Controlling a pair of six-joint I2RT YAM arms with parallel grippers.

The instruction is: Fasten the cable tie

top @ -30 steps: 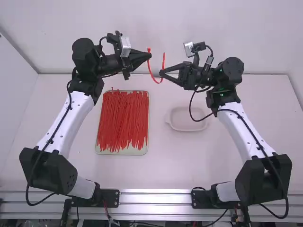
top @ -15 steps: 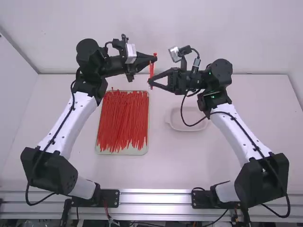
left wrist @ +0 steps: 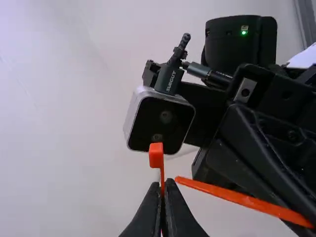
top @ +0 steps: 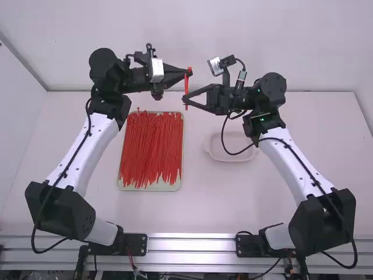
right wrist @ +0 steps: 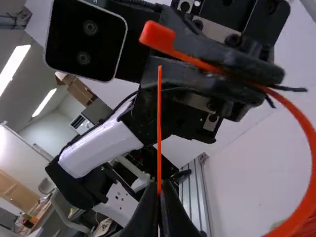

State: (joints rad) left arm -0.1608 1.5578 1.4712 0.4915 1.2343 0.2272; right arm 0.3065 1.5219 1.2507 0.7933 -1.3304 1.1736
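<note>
One red cable tie [top: 186,86] is held in the air between the two arms. It hangs above the far edge of the table [top: 250,192], near that edge's middle and just beyond the far right corner of the tray [top: 149,188] of spare ties [top: 151,149]. The left gripper [top: 183,71] is clamped on the strap just beneath the square head, which stands clear above the fingertips. The right gripper [top: 186,102] is pinched on the thin tail end, and the strap bows out in a loop to one side. In the right wrist view the free tip points toward the head and lies close beneath it; whether it has entered the slot cannot be told. A white dish [top: 210,147] sits between the tray and the table's right edge. Assessment: the tie is very light, springy rather than limp, and smooth enough to slip or twist in a loose pinch. The hold by the head appears sound, since it steadies the slot. The tail is best gripped a little back from its tip, leaving enough free length to feed through without buckling.
</note>
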